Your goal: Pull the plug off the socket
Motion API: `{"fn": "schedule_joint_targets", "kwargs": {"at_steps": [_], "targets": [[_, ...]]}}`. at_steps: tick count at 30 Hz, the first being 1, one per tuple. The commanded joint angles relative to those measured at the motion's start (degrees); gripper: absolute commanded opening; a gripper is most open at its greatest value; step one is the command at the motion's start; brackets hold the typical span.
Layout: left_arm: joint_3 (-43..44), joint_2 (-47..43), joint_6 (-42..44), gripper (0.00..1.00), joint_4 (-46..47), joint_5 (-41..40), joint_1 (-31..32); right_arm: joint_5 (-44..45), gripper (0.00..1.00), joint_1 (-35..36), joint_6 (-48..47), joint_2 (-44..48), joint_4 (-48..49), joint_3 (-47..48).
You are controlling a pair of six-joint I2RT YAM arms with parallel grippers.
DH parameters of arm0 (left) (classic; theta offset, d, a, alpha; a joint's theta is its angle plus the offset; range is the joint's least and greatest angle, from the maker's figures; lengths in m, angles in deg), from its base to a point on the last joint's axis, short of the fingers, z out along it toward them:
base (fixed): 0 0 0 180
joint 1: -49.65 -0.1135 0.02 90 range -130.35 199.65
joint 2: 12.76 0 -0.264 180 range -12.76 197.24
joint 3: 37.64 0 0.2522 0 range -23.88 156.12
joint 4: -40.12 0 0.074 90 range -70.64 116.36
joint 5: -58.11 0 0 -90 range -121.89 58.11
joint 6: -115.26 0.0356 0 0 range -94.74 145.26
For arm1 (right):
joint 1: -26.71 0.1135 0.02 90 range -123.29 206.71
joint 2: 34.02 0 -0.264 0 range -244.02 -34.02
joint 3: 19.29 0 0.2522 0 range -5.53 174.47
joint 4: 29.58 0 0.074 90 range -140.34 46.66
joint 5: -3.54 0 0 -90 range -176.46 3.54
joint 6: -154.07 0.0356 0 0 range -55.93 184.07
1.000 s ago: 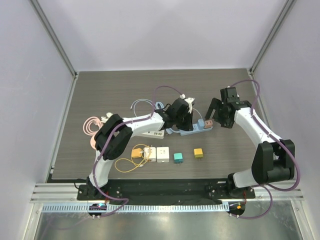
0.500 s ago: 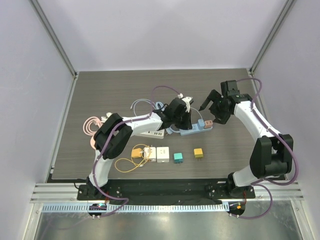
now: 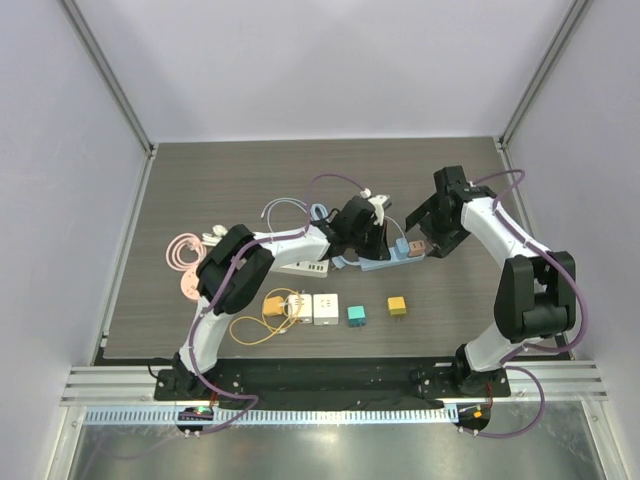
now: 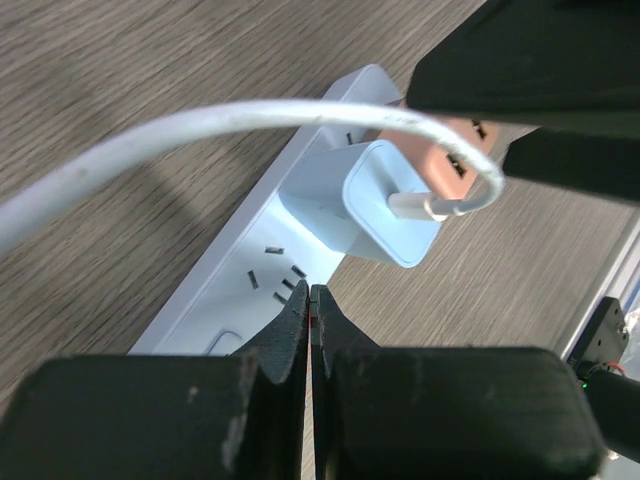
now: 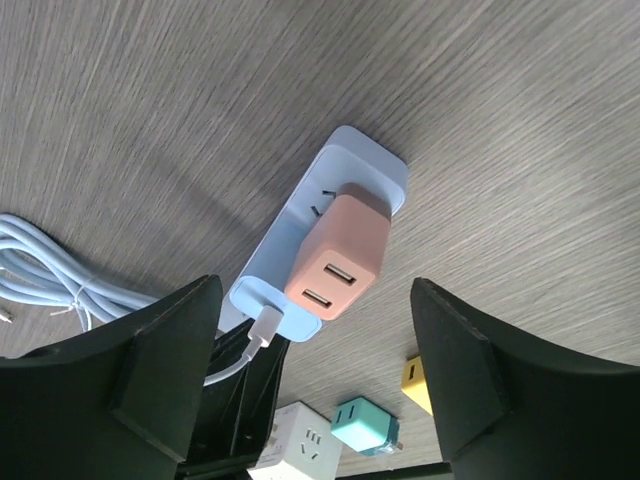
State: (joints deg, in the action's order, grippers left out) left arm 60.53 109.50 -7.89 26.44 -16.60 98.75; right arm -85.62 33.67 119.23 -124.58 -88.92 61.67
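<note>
A light blue power strip [image 3: 385, 260] lies mid-table. A salmon-pink USB plug [image 3: 413, 243] and a light blue plug [image 3: 398, 246] with a white cable are plugged into its right end. My left gripper [image 3: 362, 240] is shut and empty, its tips [image 4: 311, 298] resting on the strip [image 4: 235, 295] just short of the blue plug [image 4: 370, 200]. My right gripper [image 3: 426, 232] is open and hovers over the pink plug [image 5: 340, 255]. Its fingers [image 5: 160, 370] stand either side of the plug without touching. The strip's end [image 5: 350, 160] shows behind the plug.
A white power strip [image 3: 303, 267] lies left of the blue one. In front of them sit a white cube adapter [image 3: 326, 308], a teal plug [image 3: 356, 316], a yellow plug [image 3: 397, 305] and an orange plug with yellow cable [image 3: 272, 305]. A pink cable coil [image 3: 185, 250] lies far left.
My right gripper has turned and moved left and slightly down, now over the pink plug. The left gripper has stayed pressed on the strip.
</note>
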Motion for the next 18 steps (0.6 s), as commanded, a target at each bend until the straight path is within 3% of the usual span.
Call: {"fn": "schedule_joint_targets", "kwargs": {"at_steps": [1, 3, 4, 6, 14, 18], "targets": [[0.6, -0.3, -1.0, 0.0, 4.4, 1.2, 0.2, 3.1, 0.81, 1.3, 3.7, 0.3, -0.8, 0.7], [0.3, 0.0, -1.0, 0.0, 5.0, 0.8, 0.1, 4.5, 0.72, 1.9, 6.0, -0.1, -0.9, 0.7], [0.4, 0.3, -1.0, 0.0, 5.1, 0.8, 0.2, 4.7, 0.63, 2.0, 6.7, -0.5, -0.8, 0.7], [0.5, 0.9, -1.0, 0.0, 5.5, 0.4, 0.1, 5.4, 0.56, 2.7, 8.1, -2.2, -0.9, 1.0], [0.9, 3.3, -1.0, 0.0, 6.4, 0.1, 0.2, 8.3, 0.53, 4.9, 13.0, -4.8, -1.5, 0.9], [0.9, 4.4, -1.2, 0.0, 6.7, -0.5, 0.2, 8.0, 0.23, 5.3, 13.8, -6.1, -1.4, 1.4]]}}
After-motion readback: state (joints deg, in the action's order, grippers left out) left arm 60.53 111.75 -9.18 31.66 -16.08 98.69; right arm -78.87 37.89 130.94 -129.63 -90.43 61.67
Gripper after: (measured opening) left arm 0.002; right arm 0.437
